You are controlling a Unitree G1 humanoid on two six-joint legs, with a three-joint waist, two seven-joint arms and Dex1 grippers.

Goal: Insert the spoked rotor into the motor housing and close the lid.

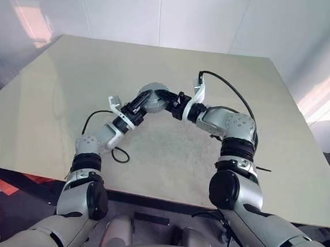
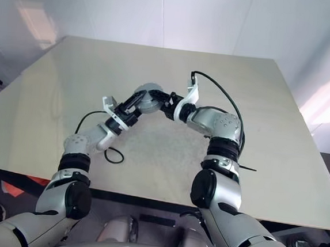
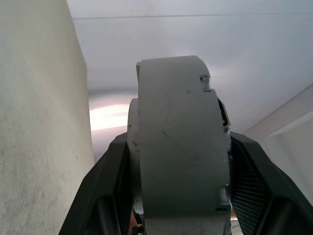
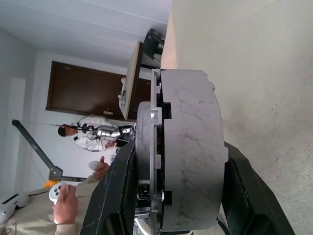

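The motor housing, a thick grey drum, hangs above the middle of the table, held from both sides. My left gripper comes at it from the lower left and is shut on it; its black fingers press the drum's two faces. My right gripper reaches in from the right and is also shut on the drum. A thinner grey disc, the lid, lies flat against one face of the housing. The spoked rotor is hidden.
The beige table stretches wide on all sides under the arms. A black cable loop lies on it beside my left forearm. In the right wrist view, a person stands beyond the table, and a hand holds a white controller.
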